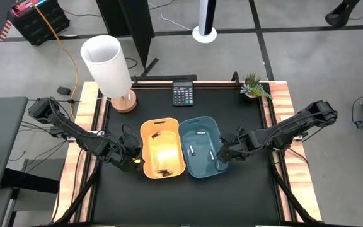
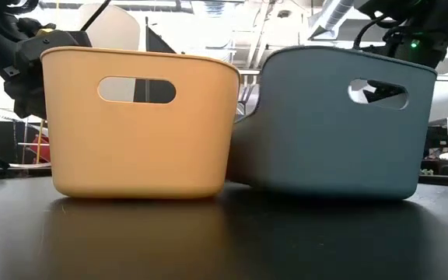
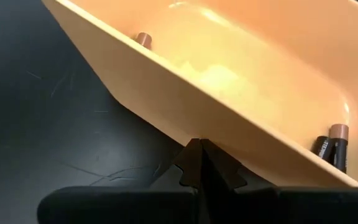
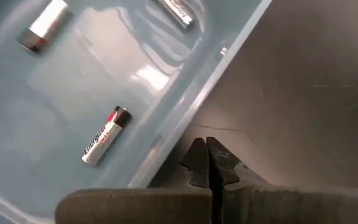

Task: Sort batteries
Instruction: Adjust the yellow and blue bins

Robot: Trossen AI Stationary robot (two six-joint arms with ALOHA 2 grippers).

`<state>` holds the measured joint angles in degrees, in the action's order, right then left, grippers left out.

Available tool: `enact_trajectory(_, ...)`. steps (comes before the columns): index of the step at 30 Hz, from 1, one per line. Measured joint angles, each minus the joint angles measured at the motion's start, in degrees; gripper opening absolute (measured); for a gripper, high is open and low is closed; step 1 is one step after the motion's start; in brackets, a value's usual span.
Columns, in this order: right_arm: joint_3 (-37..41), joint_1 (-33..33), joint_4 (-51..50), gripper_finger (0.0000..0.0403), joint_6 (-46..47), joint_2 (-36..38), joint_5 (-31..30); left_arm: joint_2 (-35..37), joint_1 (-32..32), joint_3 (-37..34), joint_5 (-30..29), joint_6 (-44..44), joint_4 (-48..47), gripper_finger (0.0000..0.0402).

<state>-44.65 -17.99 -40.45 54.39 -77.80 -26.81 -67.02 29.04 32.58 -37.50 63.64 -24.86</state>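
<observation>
Starting at the left of the table, our left gripper (image 1: 133,161) sits low on the black mat (image 1: 232,195), just outside the yellow bin (image 1: 145,165) at about its eight o'clock corner. Its fingers (image 3: 199,163) are pressed together with nothing between them, and the left arm reaches in from nine o'clock, bent at the elbow and stretched low across the mat edge.

Inside the yellow bin we see the dark brownish batteries: one (image 1: 155,133) near the twelve o'clock end and another pair (image 1: 163,172) near the six o'clock end. The left wrist view shows their copper tips (image 3: 337,131) against the bin wall. We judge they lie there because this bin collects the dark kind.

Touching it on the right stands the blue bin (image 1: 217,134), holding the silvery batteries (image 1: 192,151), scattered over its floor; the right wrist view shows three of them (image 4: 105,135).

Our right gripper (image 1: 222,155) rests at the blue bin's four o'clock side, just beside the rim, jaws closed and empty. The right arm comes in from three o'clock, also low and extended.

We see no loose battery on the mat, so we judge the sorting done or nearly so. A calculator (image 1: 182,94), a lamp (image 1: 109,66) and a small plant (image 1: 254,86) stand along the twelve o'clock edge, well apart.
</observation>
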Motion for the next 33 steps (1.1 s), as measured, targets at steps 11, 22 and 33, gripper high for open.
enact_trajectory(11, -2.0, 1.1, -0.1, 0.0000, -1.8, 0.0, -3.9, 0.0, 0.0, 0.0, 3.2, -0.4, -2.4, 0.0000)
enact_trajectory(22, -6.7, 4.3, -3.4, 0.0000, -6.0, 0.0, -12.6, 0.0, 0.8, 0.0, 4.8, -1.0, -3.2, 0.0000)
enact_trajectory(33, -12.8, 10.0, 13.8, 0.0000, -37.6, -0.2, -5.5, 0.0, 0.9, 0.0, 4.8, -1.8, -3.1, 0.0000)
